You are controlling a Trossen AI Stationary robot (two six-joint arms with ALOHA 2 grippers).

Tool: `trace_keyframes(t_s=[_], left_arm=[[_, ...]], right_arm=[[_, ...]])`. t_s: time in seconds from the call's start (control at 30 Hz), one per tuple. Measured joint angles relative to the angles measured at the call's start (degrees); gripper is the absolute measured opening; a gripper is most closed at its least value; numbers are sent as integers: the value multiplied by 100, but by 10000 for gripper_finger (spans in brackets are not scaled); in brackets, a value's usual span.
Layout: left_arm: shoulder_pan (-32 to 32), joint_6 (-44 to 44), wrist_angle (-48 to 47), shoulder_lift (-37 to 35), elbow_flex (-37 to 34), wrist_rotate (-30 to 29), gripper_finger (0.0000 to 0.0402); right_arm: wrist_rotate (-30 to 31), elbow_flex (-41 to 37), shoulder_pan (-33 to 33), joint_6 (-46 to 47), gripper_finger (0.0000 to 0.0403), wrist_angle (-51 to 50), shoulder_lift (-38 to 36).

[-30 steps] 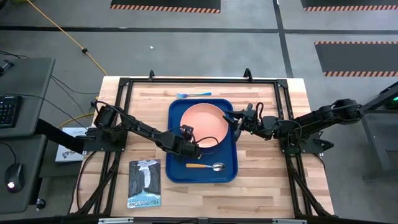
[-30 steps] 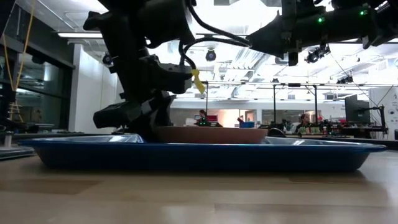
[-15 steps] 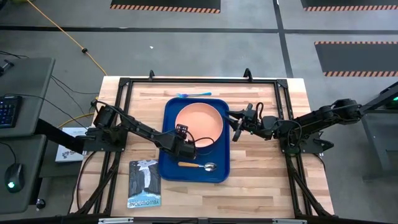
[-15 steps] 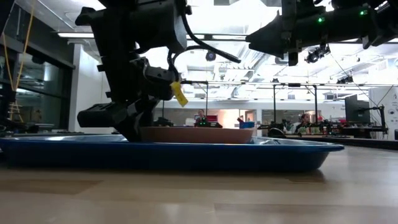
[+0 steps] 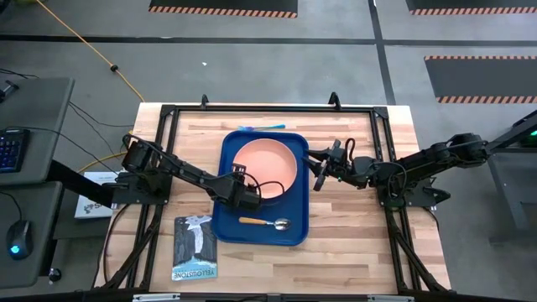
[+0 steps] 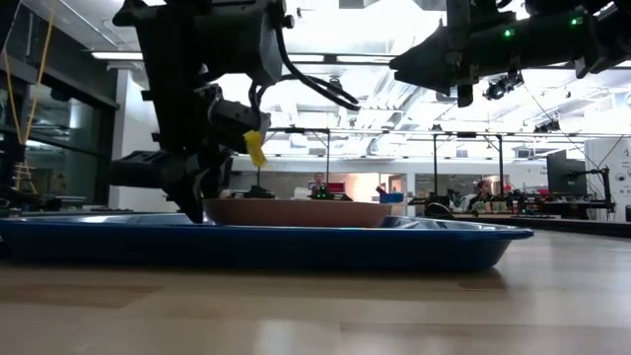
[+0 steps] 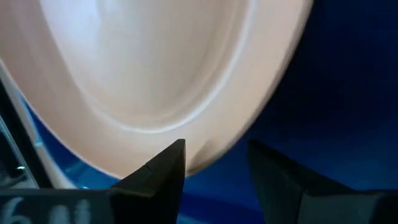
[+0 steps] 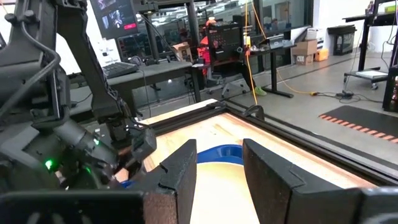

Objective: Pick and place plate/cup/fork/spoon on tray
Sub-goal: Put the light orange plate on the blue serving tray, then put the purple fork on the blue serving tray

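Note:
The salmon-pink plate (image 5: 268, 164) lies flat in the far half of the blue tray (image 5: 289, 235). The orange-handled spoon (image 5: 264, 222) lies in the tray's near half. The light-blue fork (image 5: 261, 127) lies on the table just beyond the tray's far rim. My left gripper (image 5: 253, 191) is part open around the plate's near-left rim. My right gripper (image 5: 318, 173) hovers open and empty over the tray's right rim. No cup shows. My left gripper has the plate's rim (image 7: 211, 152) between its two fingers, one finger (image 7: 168, 165) over the plate's inside and one (image 7: 273, 174) outside it above the tray. The fingers come slanting down from the table's left. The plate rests on the tray floor (image 6: 296, 212).
A grey-blue booklet (image 5: 195, 246) lies on the table near the front left, beside the tray. A black frame (image 5: 168, 117) runs round the table top. Bare wood lies right of the tray, under my right arm.
My left gripper has moved toward the table's left edge. The plate has gone with it, and the tray with the spoon has slid left on the table. The tray's right rim is still under my right gripper's fingertips.

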Motion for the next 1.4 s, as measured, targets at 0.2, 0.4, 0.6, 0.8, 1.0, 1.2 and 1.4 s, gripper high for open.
trace_keyframes(t_s=[0.2,0.4,0.6,0.8,1.0,1.2,1.4], left_arm=[[36,-259,-170,7,0,216,161],[33,-353,-372,7,2,295,161],[33,-360,-486,-37,7,260,161],[33,-457,-777,-262,344,251,161],[-5,-930,-1435,-939,602,195,161],[-105,-1594,-1348,-2134,397,-339,161],[-373,-2036,-661,-3472,-374,-1715,161]], right_arm=[[0,0,0,0,122,4,0],[0,0,1,-1,122,4,0],[0,0,0,-1,122,4,0],[0,0,0,-1,122,4,2],[0,0,-1,-3,122,-68,2],[0,0,0,-3,122,-151,2],[0,0,-1,-3,122,-171,2]])
